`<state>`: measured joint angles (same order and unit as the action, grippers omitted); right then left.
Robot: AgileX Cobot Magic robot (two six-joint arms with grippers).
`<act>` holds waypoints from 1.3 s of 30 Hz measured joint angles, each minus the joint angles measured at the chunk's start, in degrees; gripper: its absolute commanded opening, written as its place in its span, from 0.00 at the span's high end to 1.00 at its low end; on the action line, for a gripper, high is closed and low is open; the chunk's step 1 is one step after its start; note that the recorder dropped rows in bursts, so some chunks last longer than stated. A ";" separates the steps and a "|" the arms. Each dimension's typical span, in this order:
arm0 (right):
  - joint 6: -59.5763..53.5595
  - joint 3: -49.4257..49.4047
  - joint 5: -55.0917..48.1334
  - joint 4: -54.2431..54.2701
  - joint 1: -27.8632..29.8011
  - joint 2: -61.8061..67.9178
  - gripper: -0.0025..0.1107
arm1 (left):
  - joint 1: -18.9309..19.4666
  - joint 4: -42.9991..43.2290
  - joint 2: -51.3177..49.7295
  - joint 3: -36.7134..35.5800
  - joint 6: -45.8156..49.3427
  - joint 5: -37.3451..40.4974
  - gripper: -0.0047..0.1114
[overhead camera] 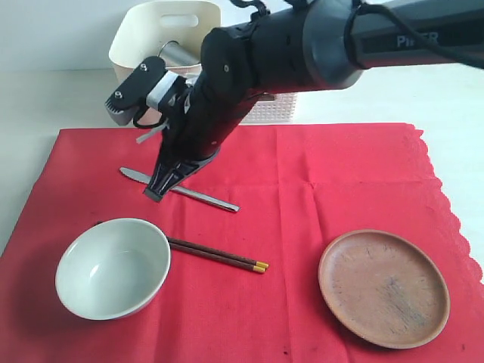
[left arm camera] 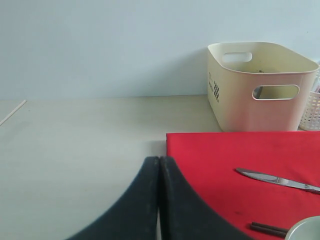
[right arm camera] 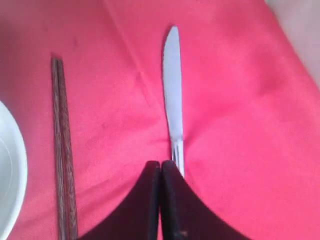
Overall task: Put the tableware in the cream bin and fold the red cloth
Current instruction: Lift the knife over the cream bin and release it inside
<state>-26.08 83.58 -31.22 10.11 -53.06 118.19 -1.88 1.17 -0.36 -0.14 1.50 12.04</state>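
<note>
The red cloth [overhead camera: 340,181] covers the table. On it lie the metal knife [overhead camera: 204,198], the brown chopsticks [overhead camera: 219,255], the pale bowl [overhead camera: 113,268] and the wooden plate [overhead camera: 383,287]. The cream bin [overhead camera: 144,38] stands behind the cloth with the steel cup [overhead camera: 178,54] inside. My right gripper [overhead camera: 154,193] reaches across to the left. It is shut, nothing between its fingers, tips [right arm camera: 161,163] just over the knife [right arm camera: 172,90] handle. My left gripper [left arm camera: 159,160] is shut and empty, at the cloth's [left arm camera: 225,155] left edge, out of the exterior view. The spoon is out of view.
A white lattice basket [overhead camera: 268,112] stands right of the bin, partly behind my right arm. The cloth's scalloped edge [overhead camera: 446,204] runs down the right side. Bare pale tabletop [left arm camera: 75,145] stretches left of the cloth.
</note>
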 measured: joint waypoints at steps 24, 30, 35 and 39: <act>14.73 0.00 8.27 -5.77 0.23 9.88 0.90 | 0.00 0.00 0.00 0.00 0.00 0.00 0.96; 14.73 0.12 7.91 -5.66 0.23 9.88 0.98 | 0.00 0.00 0.00 0.00 0.00 0.00 0.96; 14.73 0.13 7.68 -5.66 0.23 9.88 0.98 | 0.00 0.00 0.00 0.00 0.00 0.00 0.96; 14.64 0.13 5.99 -5.77 0.23 8.71 0.98 | 0.00 0.00 0.00 0.00 0.00 0.00 0.96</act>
<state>-11.45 83.71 -25.23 4.34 -52.83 126.91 -1.88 1.17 -0.36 -0.14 1.50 12.04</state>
